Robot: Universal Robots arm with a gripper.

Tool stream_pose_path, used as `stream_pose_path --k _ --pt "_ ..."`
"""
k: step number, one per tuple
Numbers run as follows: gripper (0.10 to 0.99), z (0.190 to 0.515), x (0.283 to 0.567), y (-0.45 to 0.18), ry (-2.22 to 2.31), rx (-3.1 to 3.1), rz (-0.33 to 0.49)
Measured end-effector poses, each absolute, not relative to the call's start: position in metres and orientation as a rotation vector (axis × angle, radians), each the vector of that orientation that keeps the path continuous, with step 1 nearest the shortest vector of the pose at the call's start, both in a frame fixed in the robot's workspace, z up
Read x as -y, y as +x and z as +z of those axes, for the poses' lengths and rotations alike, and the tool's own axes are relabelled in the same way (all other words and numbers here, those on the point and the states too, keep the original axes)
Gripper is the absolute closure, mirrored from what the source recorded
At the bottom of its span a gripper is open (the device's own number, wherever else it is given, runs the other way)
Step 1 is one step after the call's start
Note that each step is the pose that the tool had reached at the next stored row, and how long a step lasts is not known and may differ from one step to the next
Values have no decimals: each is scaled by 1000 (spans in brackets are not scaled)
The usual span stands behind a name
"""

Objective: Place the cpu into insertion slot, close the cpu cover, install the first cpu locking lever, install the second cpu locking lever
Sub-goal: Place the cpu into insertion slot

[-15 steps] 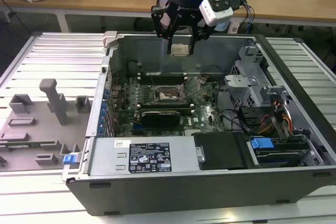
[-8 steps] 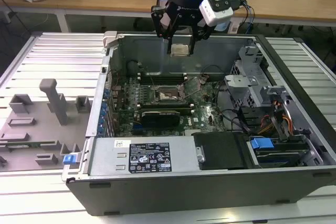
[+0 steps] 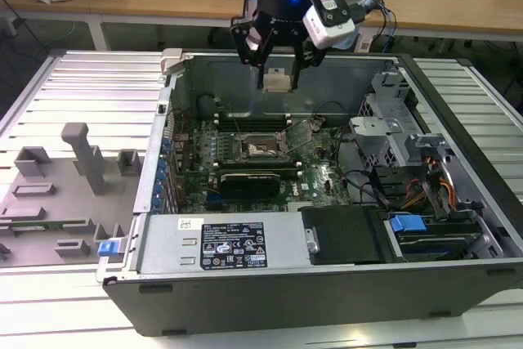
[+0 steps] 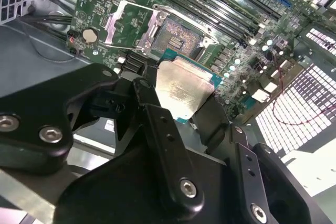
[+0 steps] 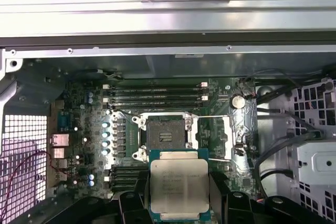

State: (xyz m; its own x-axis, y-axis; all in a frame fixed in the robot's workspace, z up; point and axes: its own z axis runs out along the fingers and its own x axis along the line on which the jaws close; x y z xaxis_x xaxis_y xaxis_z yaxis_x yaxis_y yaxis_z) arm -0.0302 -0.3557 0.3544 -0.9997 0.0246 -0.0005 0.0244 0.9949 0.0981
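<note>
Exterior view: a black gripper (image 3: 278, 79) on a robot arm hangs inside an open computer case (image 3: 327, 300). Its jaws are clamped on the cpu (image 3: 276, 82), a small, pale, square chip. The chip sits between the jaws, held in the air and touching nothing else. Below the jaws lies the green circuit board (image 3: 319, 177), and on it the insertion slot (image 3: 263, 146), a dark square socket. The slot is well apart from the chip. A grey fixture plate (image 3: 49, 202) rests outside the case, toward the exterior view's left, far from the jaws.

First wrist view: the gripper (image 5: 178, 203) grips the cpu (image 5: 178, 187) by two opposite edges, metal top facing the camera. Just beyond the jaws is the insertion slot (image 5: 166, 134), uncovered, with nothing in it. The cpu cover (image 5: 227, 137), a thin metal frame, is swung open and lies beside the slot rather than over it. Farther beyond the jaws run long memory slots (image 5: 157, 94).

Second wrist view: black fingers (image 4: 152, 103) of the gripper (image 4: 181, 103) press against the sides of the cpu (image 4: 181, 90). Its silver top shows between them, with a green rim at the far edge. Past the jaws, the insertion slot (image 4: 181, 38) shows its shiny pin field. The cpu cover (image 4: 113, 24) stands tilted up at the slot's side.
</note>
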Motion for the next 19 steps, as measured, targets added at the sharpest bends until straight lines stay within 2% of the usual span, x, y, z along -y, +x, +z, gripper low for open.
stream_pose_path --k 19 --pt "545 320 354 -30 39 -3136 154"
